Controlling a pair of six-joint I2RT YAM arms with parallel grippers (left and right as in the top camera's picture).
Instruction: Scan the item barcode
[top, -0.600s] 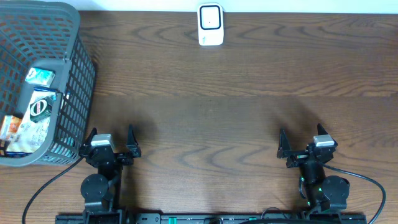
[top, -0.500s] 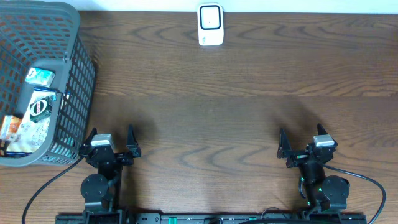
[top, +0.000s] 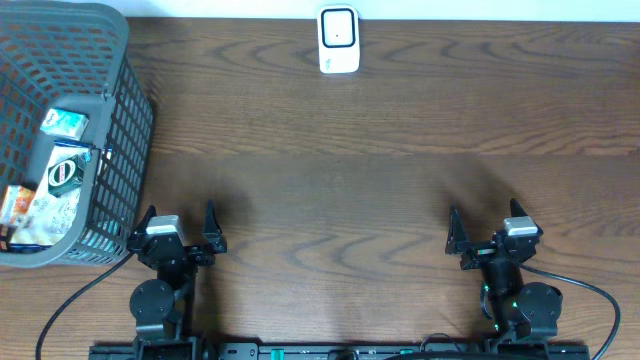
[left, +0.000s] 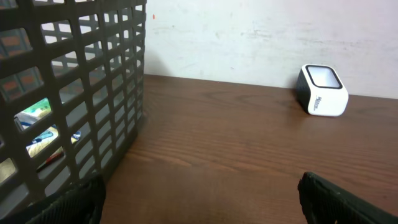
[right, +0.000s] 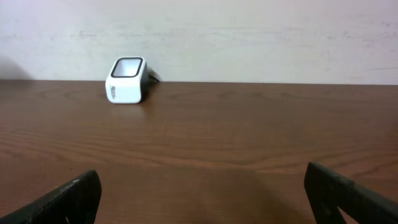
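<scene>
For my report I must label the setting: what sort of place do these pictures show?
Probably a mock shop checkout set up for testing: a white barcode scanner stands at the far edge of a wooden table, and a grey shopping basket holds packaged goods.

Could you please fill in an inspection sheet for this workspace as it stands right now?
Surface: dark wood-grain table, bare in the middle.
Job's things: white scanner upright at the far edge; grey basket at the far left holding packaged items.
Clutter: nothing seen.
Grippers: left gripper and right gripper both open, holding nothing, raised at the near edge.
Cables: black cables loop from both arm bases, clear of the work area.
Surroundings: plain pale wall behind the table.
</scene>
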